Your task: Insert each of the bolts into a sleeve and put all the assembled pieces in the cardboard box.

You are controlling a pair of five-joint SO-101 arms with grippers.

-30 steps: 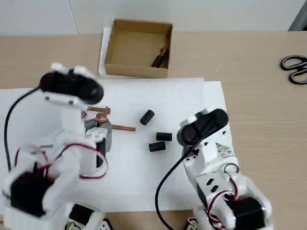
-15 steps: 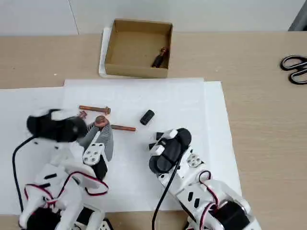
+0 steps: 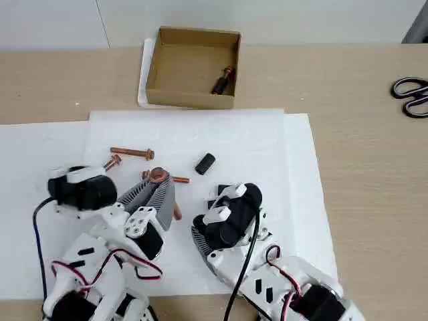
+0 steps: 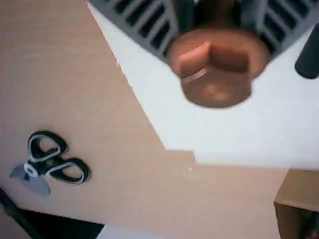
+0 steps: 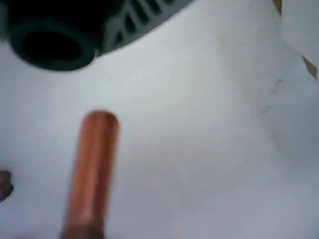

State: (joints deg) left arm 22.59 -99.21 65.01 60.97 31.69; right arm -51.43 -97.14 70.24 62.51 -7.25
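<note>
Now: left fingers clamp the bolt, shank slanting toward the right fingers, which grip a sleeve; bore sits just beside the shank tip, off-axis, over the white sheet.

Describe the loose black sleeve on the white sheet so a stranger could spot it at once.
Find the white paper sheet on the wooden table, beside the open cardboard box. Near the sheet's middle lies a short black cylindrical sleeve. Unlike the long copper bolts to its left, it is stubby and black.
</note>
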